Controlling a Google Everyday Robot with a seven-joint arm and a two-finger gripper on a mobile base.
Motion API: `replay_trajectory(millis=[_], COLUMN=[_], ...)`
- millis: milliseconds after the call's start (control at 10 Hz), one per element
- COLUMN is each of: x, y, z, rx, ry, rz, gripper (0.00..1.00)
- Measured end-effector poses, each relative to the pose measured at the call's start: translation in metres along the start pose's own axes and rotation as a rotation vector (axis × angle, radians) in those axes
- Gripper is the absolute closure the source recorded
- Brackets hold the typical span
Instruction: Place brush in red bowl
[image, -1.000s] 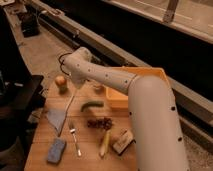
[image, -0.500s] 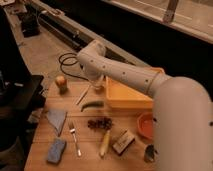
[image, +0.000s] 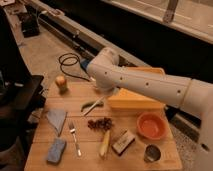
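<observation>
The brush (image: 95, 106) is held slanted in my gripper above the wooden table (image: 85, 160), its white handle beside a green vegetable (image: 88, 105), just left of the yellow tub. The red bowl (image: 151, 125) sits empty at the right, in front of the tub. My white arm reaches in from the right. My gripper (image: 103, 91) hangs below the wrist, holding the brush's upper end, and is largely hidden by the arm.
A yellow tub (image: 135, 97) stands behind the bowl. Also on the table are a metal cup (image: 151, 153), a dark block with a pale top (image: 123, 141), a banana (image: 105, 144), dark berries (image: 100, 123), a fork (image: 75, 137), a blue sponge (image: 56, 150), a grey cloth (image: 56, 120) and an apple (image: 61, 82).
My gripper has carried the brush right from near the apple to near the yellow tub. The arm no longer covers the red bowl.
</observation>
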Motion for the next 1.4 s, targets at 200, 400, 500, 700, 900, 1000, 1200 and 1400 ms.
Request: replay_trajectory(millis=[200, 400, 500, 700, 900, 1000, 1200, 1400], x=[-0.002, -0.003, -0.003, -0.001, 0.009, 0.025, 0.056, 0.102], y=[0.021, 0.022, 0.022, 0.021, 0.025, 0.036, 0.057, 0.09], z=[-0.003, -0.003, -0.003, -0.002, 0.006, 0.011, 0.021, 0.033], rx=[-0.023, -0.025, -0.024, -0.026, -0.045, -0.06, -0.083, -0.105], ry=[-0.002, -0.002, -0.002, -0.003, -0.001, 0.002, 0.002, 0.0], rz=[0.044, 0.044, 0.044, 0.053, 0.112, 0.168, 0.258, 0.389], gripper=[1.0, 1.0, 1.0, 1.0, 1.0, 1.0, 1.0, 1.0])
